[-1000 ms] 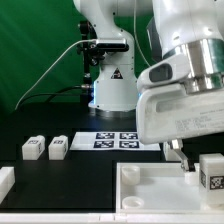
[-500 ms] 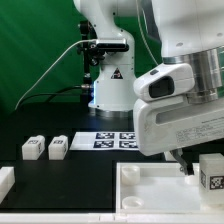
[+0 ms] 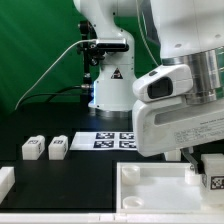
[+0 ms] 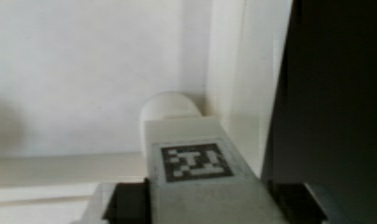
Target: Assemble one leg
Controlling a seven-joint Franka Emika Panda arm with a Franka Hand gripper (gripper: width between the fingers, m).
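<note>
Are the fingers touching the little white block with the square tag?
Touching. The wrist view shows the dark fingers pressed against both sides of the small white plastic tagged block, no gap.

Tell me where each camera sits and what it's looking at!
Exterior view: off the arm, low by the table, facing the robot's base; it shows the arm, two loose legs, the marker board.
Wrist view: on the wrist, looking along the gripper at the leg between its fingers.
Both show that leg and the white tray.
</note>
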